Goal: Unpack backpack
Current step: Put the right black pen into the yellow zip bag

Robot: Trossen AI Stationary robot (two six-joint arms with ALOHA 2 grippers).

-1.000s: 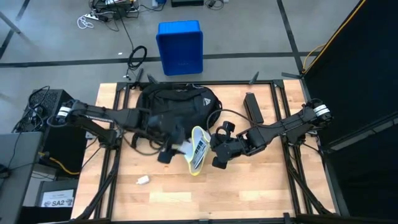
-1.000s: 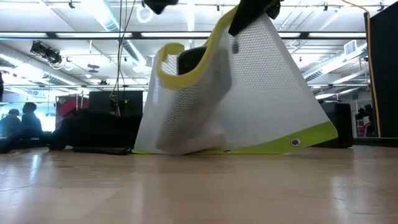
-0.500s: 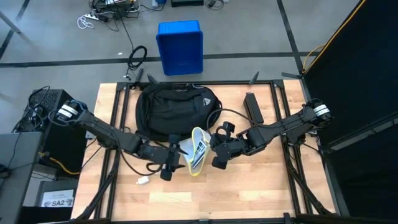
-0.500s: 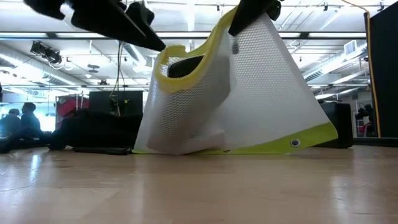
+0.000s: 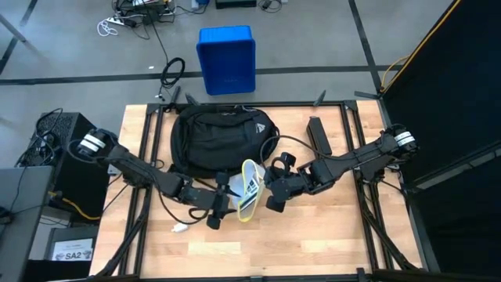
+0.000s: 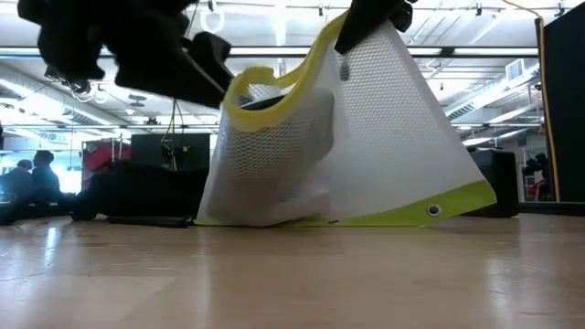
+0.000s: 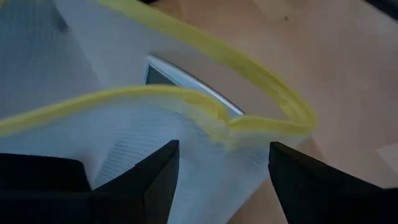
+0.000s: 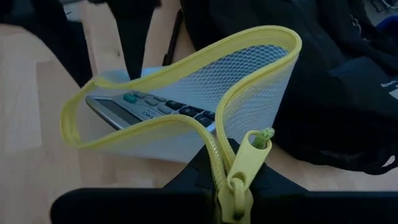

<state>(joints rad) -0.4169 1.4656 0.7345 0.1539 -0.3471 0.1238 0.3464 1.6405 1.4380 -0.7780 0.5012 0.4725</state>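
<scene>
the backpack (image 5: 221, 138) lies at the far side of the counter (image 5: 313, 235), behind both arms. in front of it stands a white mesh pouch (image 5: 248, 190) with a yellow zip edge, mouth gaping towards the left gripper (image 5: 222, 205). the right gripper (image 8: 231, 200), fingers pressed together, pinches the pouch's zip end and holds it up. the left fingers are spread at the open rim, nearest the calculator (image 8: 155, 109) inside, possibly touching the mesh.
</scene>
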